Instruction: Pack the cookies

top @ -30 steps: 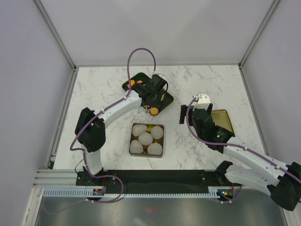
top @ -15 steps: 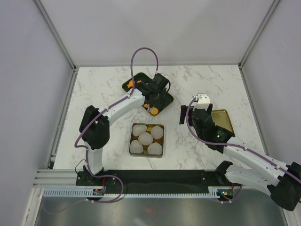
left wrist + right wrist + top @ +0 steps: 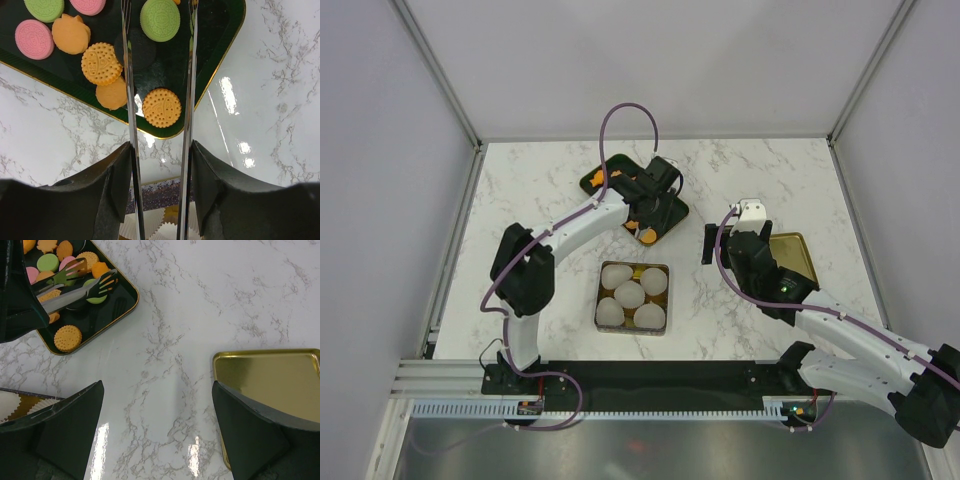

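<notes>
Left of the tongs, pink and orange cookies lie on the dark tray; the left gripper clamps the tongs, whose blades stand apart and empty, straddling a green cookie (likely the next pick); well to their right, the right gripper hangs spread with nothing in it, seemingly waiting

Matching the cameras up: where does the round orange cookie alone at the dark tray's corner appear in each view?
Top external: cookie near centre, at the lowest corner of the dark tray.
Left wrist: cookie at centre, between the tongs.
Right wrist: cookie at left, below the tongs.
Shared landmark: that gold-rimmed tray corner.
</notes>
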`<state>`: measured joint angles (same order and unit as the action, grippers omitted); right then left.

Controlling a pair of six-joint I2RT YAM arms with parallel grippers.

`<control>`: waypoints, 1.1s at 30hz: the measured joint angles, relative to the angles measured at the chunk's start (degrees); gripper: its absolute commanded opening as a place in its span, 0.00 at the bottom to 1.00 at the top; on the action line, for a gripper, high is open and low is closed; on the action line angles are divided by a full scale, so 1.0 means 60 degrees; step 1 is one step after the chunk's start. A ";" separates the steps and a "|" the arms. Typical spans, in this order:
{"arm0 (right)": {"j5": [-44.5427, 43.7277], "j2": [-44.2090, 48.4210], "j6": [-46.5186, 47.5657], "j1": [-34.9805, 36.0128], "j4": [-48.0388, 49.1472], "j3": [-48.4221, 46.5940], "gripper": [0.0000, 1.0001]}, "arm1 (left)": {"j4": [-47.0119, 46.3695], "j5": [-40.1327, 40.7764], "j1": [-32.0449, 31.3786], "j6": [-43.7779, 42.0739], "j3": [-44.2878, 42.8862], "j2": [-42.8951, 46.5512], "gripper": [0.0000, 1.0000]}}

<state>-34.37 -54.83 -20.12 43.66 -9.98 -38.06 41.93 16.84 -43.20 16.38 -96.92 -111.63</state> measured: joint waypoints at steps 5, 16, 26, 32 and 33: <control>0.0000 0.0000 0.0000 0.0000 0.0000 0.0004 0.98 | 0.0004 -0.0076 0.0000 0.0000 0.0000 -0.0051 0.56; -0.0004 0.0000 0.0000 0.0000 0.0000 0.0018 0.98 | 0.0007 -0.0076 0.0000 0.0004 0.0000 -0.0055 0.56; -0.0007 0.0000 0.0000 0.0000 0.0000 0.0018 0.98 | 0.0007 -0.0080 0.0000 0.0004 0.0000 -0.0058 0.53; -0.0007 0.0000 0.0000 0.0000 0.0000 0.0018 0.98 | 0.0007 -0.0098 0.0000 0.0004 0.0000 -0.0062 0.48; -0.0007 0.0000 0.0000 0.0000 0.0000 0.0018 0.98 | 0.0007 -0.0102 0.0000 0.0004 0.0000 -0.0062 0.47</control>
<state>-34.41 -54.83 -20.12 43.66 -9.98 -37.95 41.98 16.23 -43.20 16.40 -96.92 -112.01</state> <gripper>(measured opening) 0.982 0.491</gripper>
